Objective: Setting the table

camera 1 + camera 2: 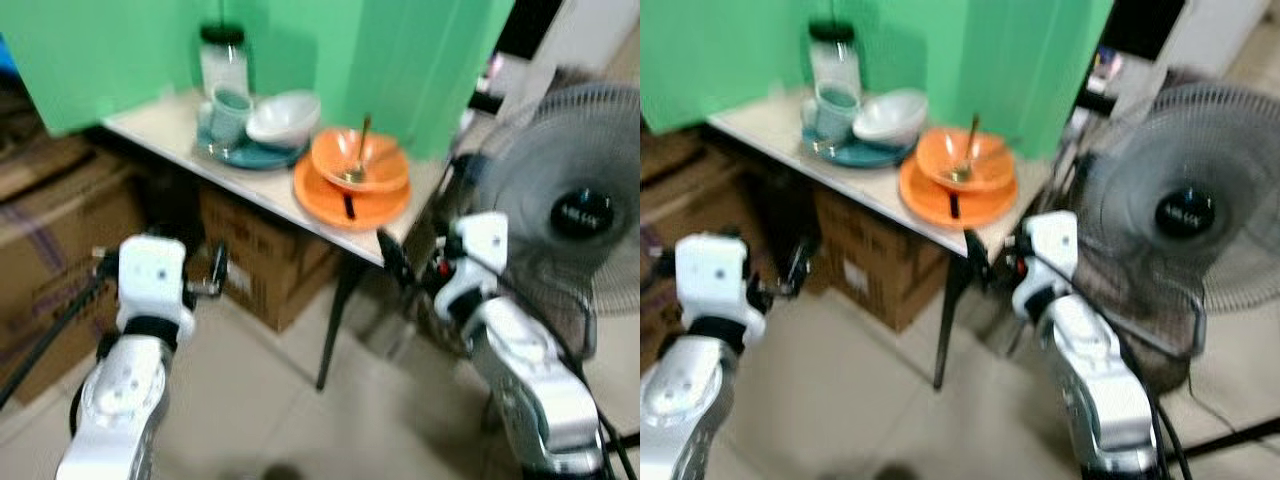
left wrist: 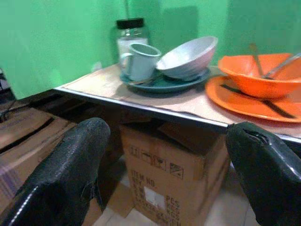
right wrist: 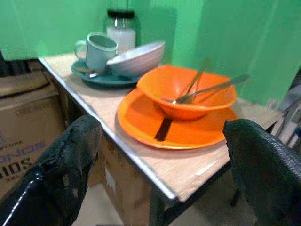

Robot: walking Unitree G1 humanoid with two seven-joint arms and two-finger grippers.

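Far left: brown cardboard boxes (image 1: pixel 45 230) stacked on the floor against a green backdrop (image 1: pixel 120 50). Left pincer (image 1: pixel 215 270) held above tabletop height, in front of the table (image 1: pixel 150 125), fingers (image 2: pixel 70 174) spread wide apart, gripping nothing. Up on the tabletop, at its back left, a glass jar (image 1: pixel 223 58) with a black lid, upright. Just in front, a pale green mug (image 1: pixel 230 112) standing on a teal plate (image 1: pixel 250 153), handle turned toward the left. Beside the mug on the same plate, a white bowl (image 1: pixel 284 117), tilted, mouth tipped up and to the left. Next along, touching distance from the teal plate, an orange plate (image 1: pixel 350 200) near the front right corner, with an orange bowl (image 1: pixel 358 160) sitting in it. Two metal utensils (image 3: pixel 202 87) lying in the bowl, handles slanting up and back over the far rim toward the backdrop. A dark strip (image 3: pixel 163 128) flat on the orange plate, long axis running from the bowl out toward the front edge. Under the tabletop, another cardboard box (image 2: pixel 174 179) with printed markings, and a dark table leg (image 1: pixel 335 320). Right pincer (image 1: pixel 395 260) just in front of the corner, above tabletop height, fingers (image 3: pixel 263 165) parted wide, empty; tabletop edge standing between it and the dishes. Far right: a grey standing fan (image 1: pixel 570 215), close behind the right arm.
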